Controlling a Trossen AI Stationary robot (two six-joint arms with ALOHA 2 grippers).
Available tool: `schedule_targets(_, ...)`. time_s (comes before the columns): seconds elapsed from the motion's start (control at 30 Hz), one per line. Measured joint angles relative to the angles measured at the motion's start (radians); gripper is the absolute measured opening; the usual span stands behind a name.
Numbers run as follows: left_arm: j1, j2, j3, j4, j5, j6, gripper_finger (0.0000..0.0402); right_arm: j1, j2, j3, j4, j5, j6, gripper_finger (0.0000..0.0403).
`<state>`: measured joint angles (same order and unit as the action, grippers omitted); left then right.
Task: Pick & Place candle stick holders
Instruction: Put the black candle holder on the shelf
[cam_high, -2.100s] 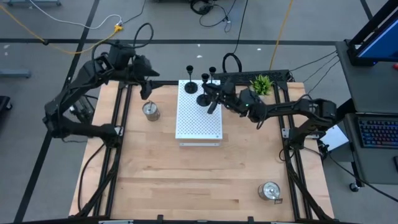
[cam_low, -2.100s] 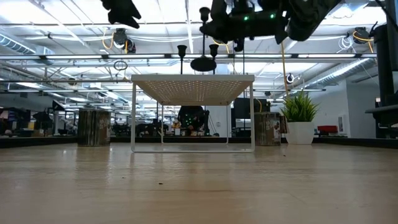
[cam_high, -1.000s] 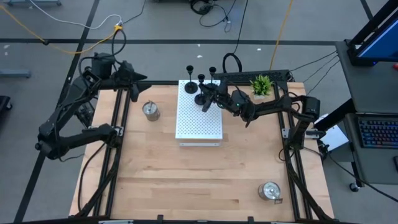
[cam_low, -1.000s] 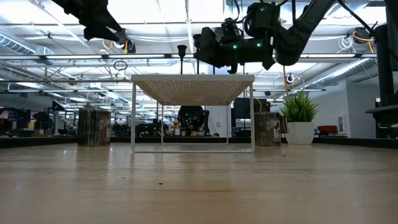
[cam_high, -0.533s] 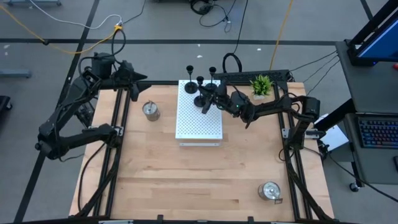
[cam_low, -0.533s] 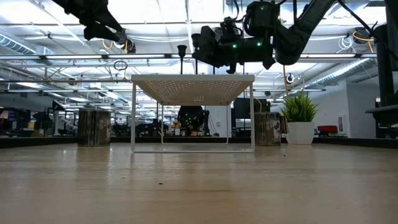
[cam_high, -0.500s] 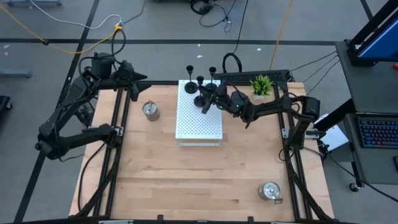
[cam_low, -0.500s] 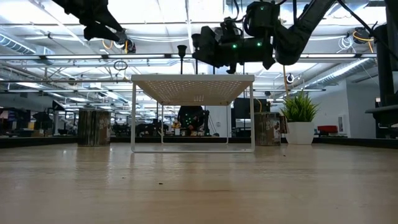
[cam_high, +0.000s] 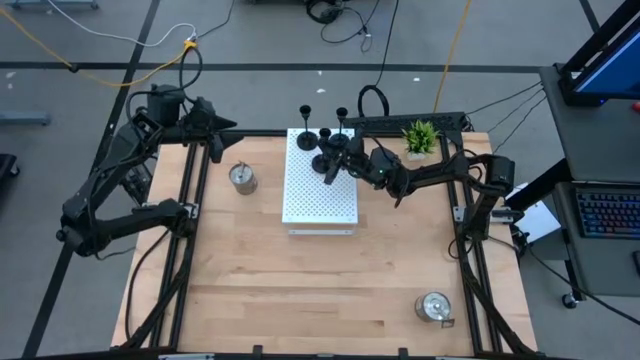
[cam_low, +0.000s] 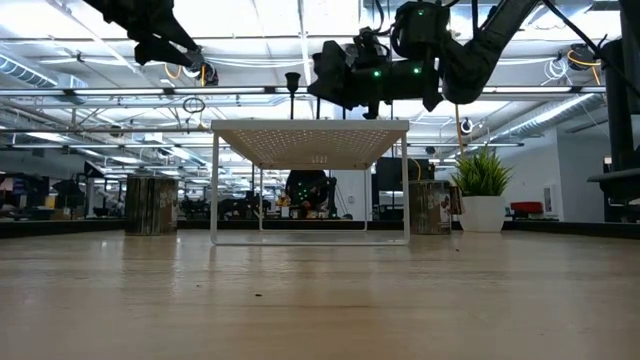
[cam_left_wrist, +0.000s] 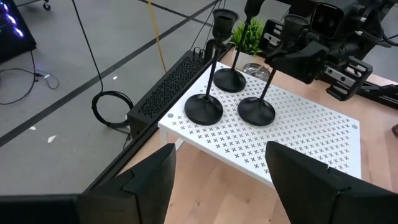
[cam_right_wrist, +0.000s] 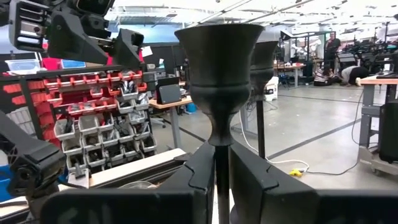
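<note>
Three black candle stick holders stand on the white perforated board (cam_high: 320, 195) at its far end. My right gripper (cam_high: 338, 160) is shut on the nearest one (cam_left_wrist: 256, 112). The other two (cam_left_wrist: 204, 109) (cam_left_wrist: 230, 79) stand on their round bases beside it. One silver holder (cam_high: 242, 178) sits on the table left of the board, and another (cam_high: 433, 306) at the near right. My left gripper (cam_high: 213, 135) is open and empty at the table's far left corner. My right gripper pinches the black holder's thin stem (cam_right_wrist: 222, 177) between its two fingers, just below the cup (cam_right_wrist: 217, 50). The fingers come level from the table's right side and lie across the stem. The holder stands upright, its round base (cam_left_wrist: 256, 112) on the board.
A small green potted plant (cam_high: 420, 135) stands at the far edge, right of the board, close to my right arm. A black cable tray (cam_left_wrist: 168, 87) runs along the far edge. The near half of the wooden table (cam_high: 300, 290) holds only the silver holder.
Two seconds ago my right gripper held the black holder lifted above the board. It has gone a little left and down, and set the base beside the other two. My left arm has drawn back to the far left corner. Both have kept still for the last second.
</note>
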<state>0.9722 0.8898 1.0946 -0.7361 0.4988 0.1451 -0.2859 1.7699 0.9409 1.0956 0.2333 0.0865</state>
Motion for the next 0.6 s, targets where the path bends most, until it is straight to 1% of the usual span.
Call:
schedule_targets(0.17, 0.000, 0.000, 0.000, 0.000, 0.000, -0.002, 0.0255, 0.000, 0.000, 0.000, 0.000, -0.002, 0.007, 0.0041)
schedule_targets(0.23, 0.000, 0.000, 0.000, 0.000, 0.001, -0.006, 0.0255, 0.000, 0.000, 0.000, -0.001, -0.021, 0.007, 0.0046)
schedule_targets(0.33, 0.000, 0.000, 0.000, 0.000, 0.001, -0.010, 0.0255, 0.000, 0.000, 0.000, -0.001, -0.053, 0.007, 0.0056)
schedule_targets(0.6, -0.007, 0.000, 0.000, 0.000, 0.001, -0.016, 0.0255, 0.000, 0.000, 0.000, -0.016, -0.052, 0.025, 0.0089)
